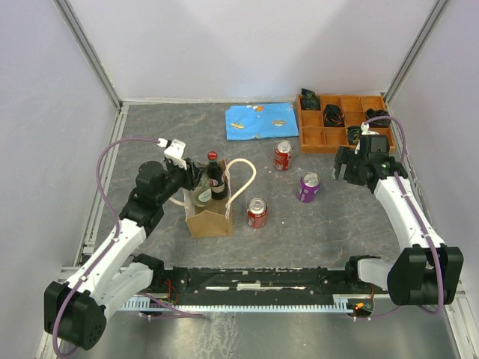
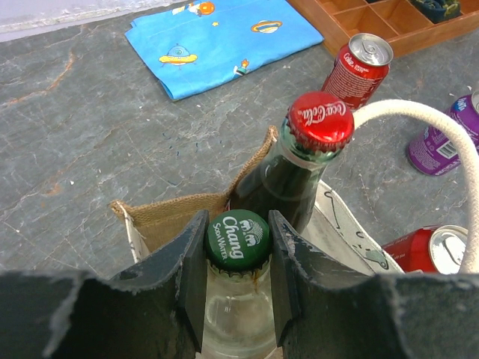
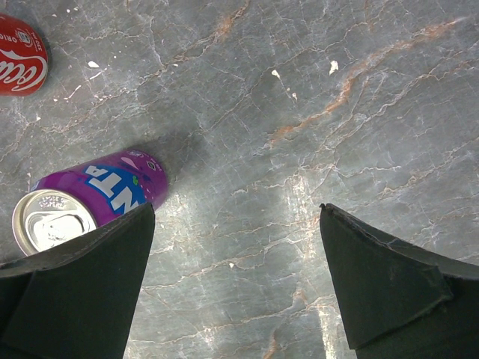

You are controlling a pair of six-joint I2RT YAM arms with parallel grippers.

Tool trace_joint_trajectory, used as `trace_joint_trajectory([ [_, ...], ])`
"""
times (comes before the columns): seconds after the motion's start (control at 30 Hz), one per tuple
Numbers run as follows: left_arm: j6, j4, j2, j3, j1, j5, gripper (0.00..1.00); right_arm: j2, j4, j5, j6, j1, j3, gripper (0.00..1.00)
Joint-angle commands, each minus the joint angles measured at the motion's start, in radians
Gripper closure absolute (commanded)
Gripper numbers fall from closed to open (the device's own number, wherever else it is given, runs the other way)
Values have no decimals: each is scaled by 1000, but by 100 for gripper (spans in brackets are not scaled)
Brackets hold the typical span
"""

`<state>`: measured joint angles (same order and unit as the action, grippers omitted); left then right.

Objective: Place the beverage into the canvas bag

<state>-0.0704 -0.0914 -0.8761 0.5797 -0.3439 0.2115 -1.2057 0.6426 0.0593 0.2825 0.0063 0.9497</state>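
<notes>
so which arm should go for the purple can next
right: the right claw is open with the purple can just beside it, while the left claw is shut on the green-capped bottle at the canvas bag

The canvas bag (image 1: 208, 223) is tan, the soda-water cap (image 2: 237, 238) green, the cola cap (image 2: 321, 123) red.
</notes>
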Motion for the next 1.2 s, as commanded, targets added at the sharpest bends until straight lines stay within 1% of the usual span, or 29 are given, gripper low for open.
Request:
trace_joint_trajectory([
  [0.0,-9,-273,33,-8,-19,-13,97,-10,-1,-13,-20,1,61,1],
  [0.23,44,-350,60,-95,-51,-34,97,-30,25,-21,-37,1,88,1],
  [0.63,193,-421,130,-209,-89,-65,97,-62,35,-43,-18,0,121,1],
  [0.9,214,-492,153,-271,-94,-102,97,-66,43,-49,-11,3,118,1],
  [1.17,199,-590,117,-325,-96,-130,97,-66,59,-48,-12,3,128,1],
])
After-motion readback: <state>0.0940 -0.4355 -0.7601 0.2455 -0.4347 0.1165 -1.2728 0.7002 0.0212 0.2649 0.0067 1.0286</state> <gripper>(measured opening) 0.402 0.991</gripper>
